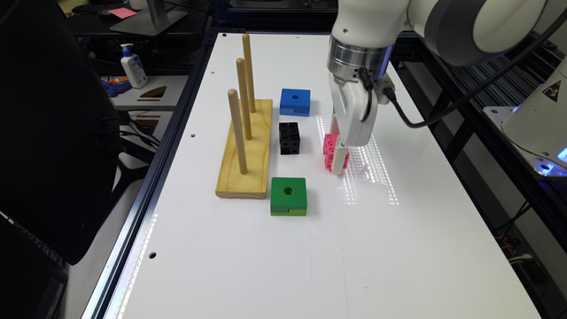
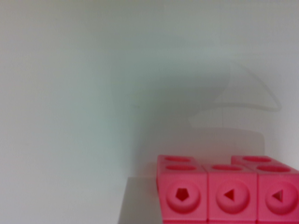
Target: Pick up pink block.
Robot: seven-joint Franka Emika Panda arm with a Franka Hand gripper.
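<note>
One arm is all I have on this rig, and its gripper [image 1: 339,163] is down at the white table [image 1: 398,248], right against the pink block [image 1: 328,151]. In the exterior view a white finger covers the block's near face, touching it, with the pink cubelets showing just beside it toward that view's left. Whether the fingers are clamped on the block or merely standing around it, I cannot tell; the wrist view gives me no finger at all, just the pink block [image 2: 229,191] close up on the table [image 2: 93,93], its facets sunk with round recesses holding a pentagon and triangular cut-outs.

Away from the fingers toward the exterior view's left sits the black cube [image 1: 289,138], near but apart from the pink one. Beyond it is the blue block [image 1: 295,102], nearer the camera the green block [image 1: 289,196], each with a round hole on top. Farther out stands the wooden peg base [image 1: 246,155] with three upright pegs.

A pump bottle [image 1: 133,66] stands off the table; its label is too small for me to read. A yellow warning triangle [image 1: 552,91] marks the white robot base.
</note>
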